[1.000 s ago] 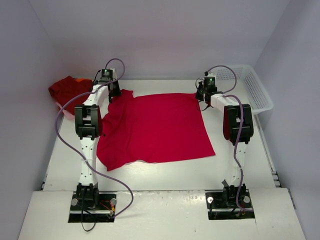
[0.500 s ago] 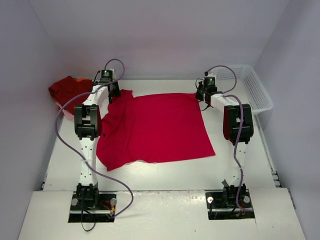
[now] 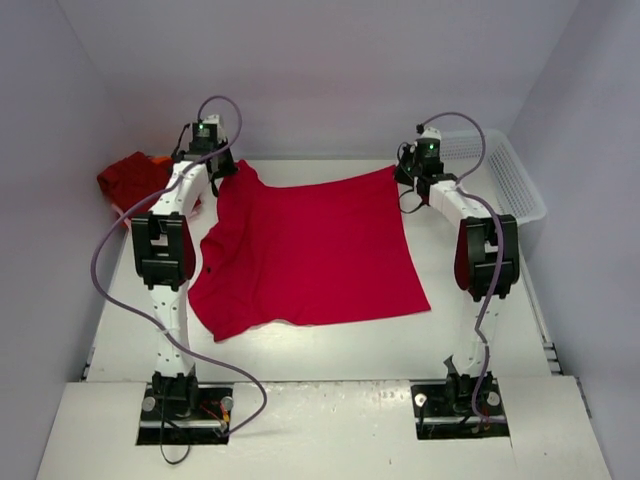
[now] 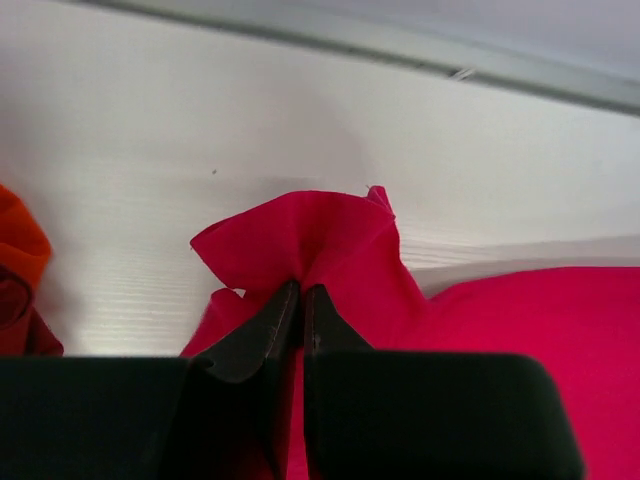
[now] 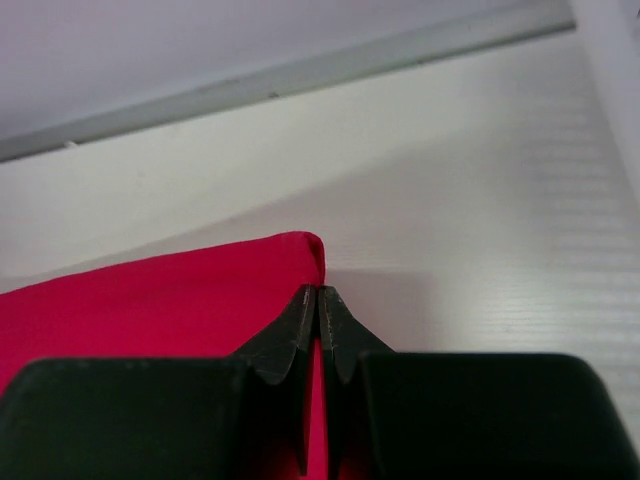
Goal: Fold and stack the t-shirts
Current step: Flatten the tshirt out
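Left gripper point(image 4: 301, 292) and right gripper point(image 5: 318, 293) each clamped closed on a far corner of spread red cloth t-shirt point(image 3: 310, 255); contents of white plastic mesh basket point(image 3: 515, 185) unclear.

Overhead camera: fixed above and behind my bases, angled down and forward, wide enough to take in the whole table point(image 3: 330, 350) from a distance. Left wrist camera: sits behind my left gripper point(image 4: 301, 288) and sights along its fingers toward the back wall point(image 4: 520, 25), very close to the t-shirt point(image 4: 330, 230). Right wrist camera: same arrangement behind my right gripper point(image 5: 317, 292). Each wrist view shares with the overhead view one far corner of the t-shirt and the table strip beyond it.
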`<action>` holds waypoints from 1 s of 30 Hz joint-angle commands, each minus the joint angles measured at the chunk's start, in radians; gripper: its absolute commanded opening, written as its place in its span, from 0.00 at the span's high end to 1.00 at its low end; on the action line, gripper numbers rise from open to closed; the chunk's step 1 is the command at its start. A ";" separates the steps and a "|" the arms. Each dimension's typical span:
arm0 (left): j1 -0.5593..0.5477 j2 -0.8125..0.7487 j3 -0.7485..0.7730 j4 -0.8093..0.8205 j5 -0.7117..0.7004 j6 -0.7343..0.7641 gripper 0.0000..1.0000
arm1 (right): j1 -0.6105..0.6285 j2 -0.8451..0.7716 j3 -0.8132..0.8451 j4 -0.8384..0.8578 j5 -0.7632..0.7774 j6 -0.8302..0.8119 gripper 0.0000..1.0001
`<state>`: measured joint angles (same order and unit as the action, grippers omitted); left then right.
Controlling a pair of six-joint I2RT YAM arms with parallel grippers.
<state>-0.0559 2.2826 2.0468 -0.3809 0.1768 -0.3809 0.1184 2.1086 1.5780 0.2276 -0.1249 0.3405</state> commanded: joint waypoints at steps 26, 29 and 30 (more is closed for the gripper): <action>-0.061 -0.492 -0.353 0.071 -0.120 -0.059 1.00 | 0.013 -0.470 -0.322 0.041 0.021 0.018 1.00; -0.059 -0.526 -0.393 0.077 -0.119 -0.070 1.00 | 0.012 -0.489 -0.337 0.030 0.018 0.020 1.00; -0.061 -0.543 -0.402 0.080 -0.119 -0.075 1.00 | 0.013 -0.493 -0.343 0.029 0.016 0.022 1.00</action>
<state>-0.1177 1.8286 1.6485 -0.3576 0.0799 -0.4328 0.1261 1.6848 1.2392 0.2146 -0.1200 0.3523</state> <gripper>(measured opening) 0.006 0.004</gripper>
